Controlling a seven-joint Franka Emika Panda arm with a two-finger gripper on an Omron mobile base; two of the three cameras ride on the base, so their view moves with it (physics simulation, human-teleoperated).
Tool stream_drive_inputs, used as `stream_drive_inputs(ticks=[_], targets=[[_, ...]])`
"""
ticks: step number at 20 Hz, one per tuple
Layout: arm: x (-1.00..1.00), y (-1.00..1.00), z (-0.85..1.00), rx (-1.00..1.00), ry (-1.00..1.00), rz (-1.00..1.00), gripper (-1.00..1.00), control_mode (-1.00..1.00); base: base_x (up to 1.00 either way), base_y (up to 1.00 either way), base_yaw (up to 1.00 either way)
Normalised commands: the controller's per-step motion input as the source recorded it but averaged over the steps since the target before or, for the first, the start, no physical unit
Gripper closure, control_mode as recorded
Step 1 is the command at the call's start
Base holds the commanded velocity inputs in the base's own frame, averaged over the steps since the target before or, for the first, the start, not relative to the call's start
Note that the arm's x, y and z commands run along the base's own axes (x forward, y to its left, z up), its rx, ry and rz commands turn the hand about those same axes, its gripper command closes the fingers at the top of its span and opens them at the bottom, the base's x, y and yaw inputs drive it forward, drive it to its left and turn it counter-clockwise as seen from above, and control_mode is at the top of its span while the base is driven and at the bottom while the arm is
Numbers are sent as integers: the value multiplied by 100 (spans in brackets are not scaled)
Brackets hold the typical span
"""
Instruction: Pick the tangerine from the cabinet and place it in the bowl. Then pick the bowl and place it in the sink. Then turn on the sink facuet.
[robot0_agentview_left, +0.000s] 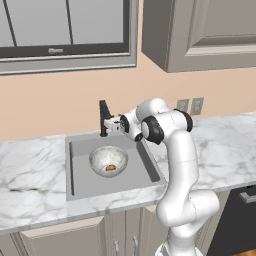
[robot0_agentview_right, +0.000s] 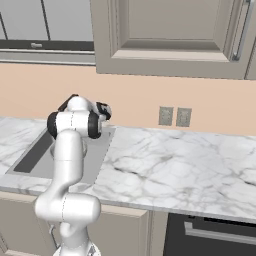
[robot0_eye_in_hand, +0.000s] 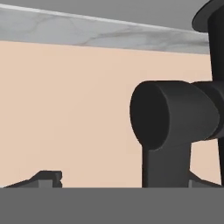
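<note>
The whitish-grey bowl (robot0_agentview_left: 98, 159) rests on the flat bottom of the sink (robot0_agentview_left: 142, 170), and the small orange-brown tangerine (robot0_agentview_left: 111, 167) lies inside it. At the sink's back edge stands the slim black sink facuet (robot0_agentview_left: 104, 116). My gripper (robot0_agentview_left: 112, 125) is level with its upper part, just to its right, and open. In the hand view the facuet's dark round body (robot0_eye_in_hand: 175, 116) fills the right side, between my fingertips (robot0_eye_in_hand: 49, 176) and nearer the right one, with nothing clamped. The arm hides part of the sink (robot0_agentview_right: 35, 156) in the right base view. The cabinet is in view in both base views.
White veined marble counter (robot0_agentview_left: 30, 160) surrounds the sink and runs far to the right (robot0_agentview_right: 175, 165). Panelled beige wall cupboards (robot0_agentview_left: 200, 35) hang above, beside a window (robot0_agentview_left: 65, 30). Two wall outlets (robot0_agentview_left: 190, 105) sit on the peach backsplash. A dark appliance front (robot0_agentview_right: 215, 235) is below the counter.
</note>
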Motion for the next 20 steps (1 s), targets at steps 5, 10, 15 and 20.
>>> stream_drive_inputs(ticks=[5,10,15,20], targets=[[1,-1,-2,0,0,0,100,-100,0,0,0],[0,-23,0,2,5,0,100,-100,0,0,0],[0,-44,0,7,6,0,100,-100,0,0,0],[0,-65,0,12,6,0,100,-100,0,0,0]])
